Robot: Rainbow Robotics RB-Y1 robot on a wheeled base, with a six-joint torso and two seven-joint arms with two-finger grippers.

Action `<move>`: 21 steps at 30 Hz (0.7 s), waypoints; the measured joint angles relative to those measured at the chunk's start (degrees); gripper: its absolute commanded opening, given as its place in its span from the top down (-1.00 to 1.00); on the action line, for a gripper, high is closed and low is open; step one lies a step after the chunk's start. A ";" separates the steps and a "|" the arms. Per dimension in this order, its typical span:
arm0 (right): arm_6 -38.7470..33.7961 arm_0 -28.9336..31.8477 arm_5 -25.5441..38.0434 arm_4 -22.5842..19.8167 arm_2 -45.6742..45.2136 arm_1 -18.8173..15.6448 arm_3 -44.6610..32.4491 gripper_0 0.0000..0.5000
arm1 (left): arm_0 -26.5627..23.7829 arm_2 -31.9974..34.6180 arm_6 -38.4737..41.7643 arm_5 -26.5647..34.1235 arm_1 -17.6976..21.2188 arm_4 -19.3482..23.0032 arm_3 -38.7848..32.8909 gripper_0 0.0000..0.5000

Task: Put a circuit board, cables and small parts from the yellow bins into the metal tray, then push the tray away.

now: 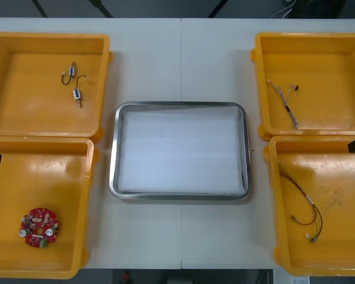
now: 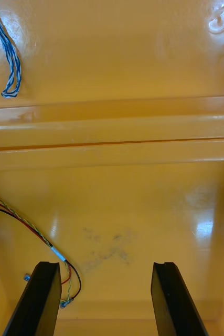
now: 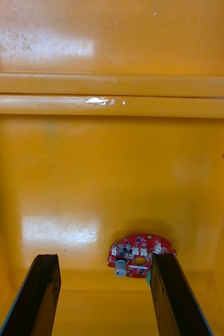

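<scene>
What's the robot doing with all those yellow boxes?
It is about to fill the metal tray, which has nothing in it yet. The left gripper hangs open over the near left bin, above the round red circuit board. The right gripper hangs open over the near right bin, beside the red and yellow cable. Neither holds anything.

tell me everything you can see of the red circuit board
The red circuit board is round and flat, studded with small white, silver and green components. It lies alone on the floor of the nearer left yellow bin, touching nothing else. The left gripper hangs open over that bin, not touching the board.
</scene>
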 measured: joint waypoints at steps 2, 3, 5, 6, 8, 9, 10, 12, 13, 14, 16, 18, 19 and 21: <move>0.00 0.00 0.00 0.00 0.00 0.00 0.00 -1.00 | 0.00 0.00 0.00 0.00 0.00 0.00 0.00 -1.00; 0.00 0.00 0.00 0.00 0.00 0.00 0.00 -1.00 | 0.00 0.00 0.00 0.00 0.00 0.00 0.00 -1.00; 0.00 0.00 0.00 0.00 0.00 0.00 0.00 -1.00 | 0.00 0.00 0.00 0.00 0.00 0.00 0.00 -1.00; 0.00 0.00 0.00 0.00 0.00 0.00 0.00 -1.00 | 0.00 0.00 0.00 0.00 0.00 0.00 0.00 -1.00; 0.00 0.00 0.00 0.00 0.00 0.00 0.00 -1.00 | 0.00 0.00 0.00 0.00 0.00 0.00 0.00 -1.00; 0.00 0.00 0.00 0.00 0.00 0.00 0.00 -1.00 | 0.00 0.00 0.00 0.00 0.00 0.00 0.00 -1.00; 0.00 0.00 0.00 0.00 0.00 0.00 0.00 -1.00 | 0.00 0.00 0.00 0.00 0.00 0.00 0.00 -1.00; 0.00 0.00 0.00 0.00 0.00 0.00 0.00 -1.00 | 0.00 0.00 0.00 0.00 0.00 0.00 0.00 -1.00; 0.00 0.00 0.00 0.00 0.00 0.00 0.00 -1.00 | 0.00 0.00 0.00 0.00 0.00 0.00 0.00 -1.00; 0.00 0.00 0.00 0.00 0.00 0.00 0.00 -1.00 | 0.00 0.00 0.00 0.00 0.00 0.00 0.00 -1.00; 0.00 0.00 0.00 0.00 0.00 0.00 0.00 -1.00 | 0.00 0.00 0.00 0.00 0.00 0.00 0.00 -1.00; 0.00 0.00 0.00 0.00 0.00 0.00 0.00 -1.00 | 0.00 0.00 0.00 0.00 0.00 0.00 0.00 -1.00; 0.00 0.00 0.00 0.00 0.00 0.00 0.00 -1.00 | 0.00 0.00 0.00 0.00 0.00 0.00 0.00 -1.00; 0.00 0.00 0.00 0.00 0.00 0.00 0.00 -1.00 | 0.00 0.00 0.00 0.00 0.00 0.00 0.00 -1.00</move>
